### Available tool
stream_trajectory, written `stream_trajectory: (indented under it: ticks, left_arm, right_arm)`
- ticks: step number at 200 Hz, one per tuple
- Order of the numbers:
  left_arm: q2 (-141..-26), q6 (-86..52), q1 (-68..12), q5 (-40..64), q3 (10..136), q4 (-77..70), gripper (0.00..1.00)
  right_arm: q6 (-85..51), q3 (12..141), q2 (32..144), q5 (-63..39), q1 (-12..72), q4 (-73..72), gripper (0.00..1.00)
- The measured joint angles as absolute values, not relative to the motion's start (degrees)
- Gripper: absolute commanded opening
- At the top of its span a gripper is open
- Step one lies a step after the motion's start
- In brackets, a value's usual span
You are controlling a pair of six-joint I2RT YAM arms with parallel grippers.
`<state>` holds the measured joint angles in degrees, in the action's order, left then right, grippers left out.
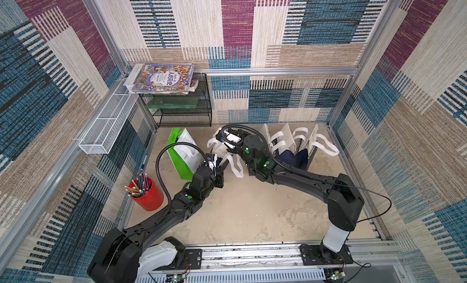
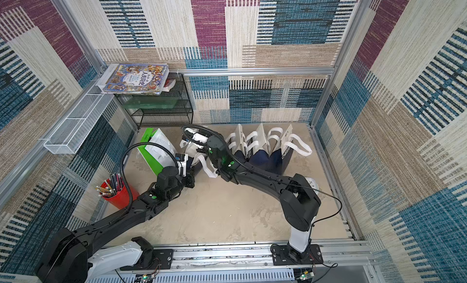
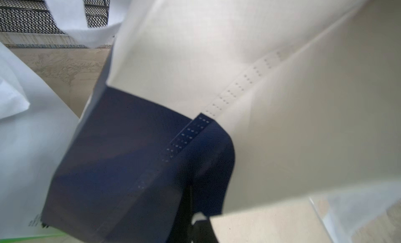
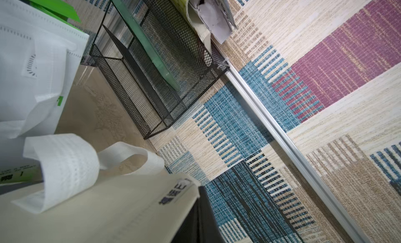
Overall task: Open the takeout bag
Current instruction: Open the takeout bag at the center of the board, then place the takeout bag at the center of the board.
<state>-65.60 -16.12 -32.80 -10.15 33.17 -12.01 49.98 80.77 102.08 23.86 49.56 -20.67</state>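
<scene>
The takeout bag [image 1: 216, 145] [image 2: 190, 149] is white on top and navy below, with white loop handles [image 1: 236, 168], and stands mid-table between both arms. My left gripper [image 1: 219, 166] [image 2: 190, 169] is shut on its navy lower side; in the left wrist view the navy cloth [image 3: 141, 166] and the white panel [image 3: 217, 57] fill the frame, with the left gripper [image 3: 195, 226] pinched on the fold. My right gripper [image 1: 231, 150] [image 2: 201, 147] is shut on the bag's white top edge [image 4: 108, 209]; in the right wrist view the right gripper [image 4: 199, 220] clamps that rim.
A green and white bag [image 1: 184, 153] leans just left of the takeout bag. Several more white and navy bags [image 1: 295, 145] stand in a row to the right. A red cup of pencils [image 1: 146, 193] sits at the left, and a black mesh shelf [image 1: 182, 110] with books [image 1: 161, 78] stands behind.
</scene>
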Motion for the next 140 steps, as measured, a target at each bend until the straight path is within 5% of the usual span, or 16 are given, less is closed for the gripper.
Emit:
stream_trajectory:
  ticks: [22, 43, 73, 140]
  left_arm:
    - [-66.04, -16.51, -32.80, -10.17, 33.26, -11.86, 0.00]
    - [-66.22, -16.99, -32.80, -10.17, 33.26, -11.81, 0.00]
    - [-66.81, -19.33, -32.80, -10.35, 33.08, -12.21, 0.00]
    - [-74.00, -22.72, -32.67, -14.81, 35.16, -18.33, 0.00]
  right_arm:
    - [53.69, 83.68, 102.32, 25.63, 50.13, -16.43, 0.01]
    - [55.31, 87.55, 103.77, 27.83, 50.57, -12.45, 0.56]
    - [51.37, 94.50, 104.71, 29.58, 51.20, -5.26, 0.77]
    - [32.99, 92.03, 95.55, 27.66, 50.41, 3.46, 0.80]
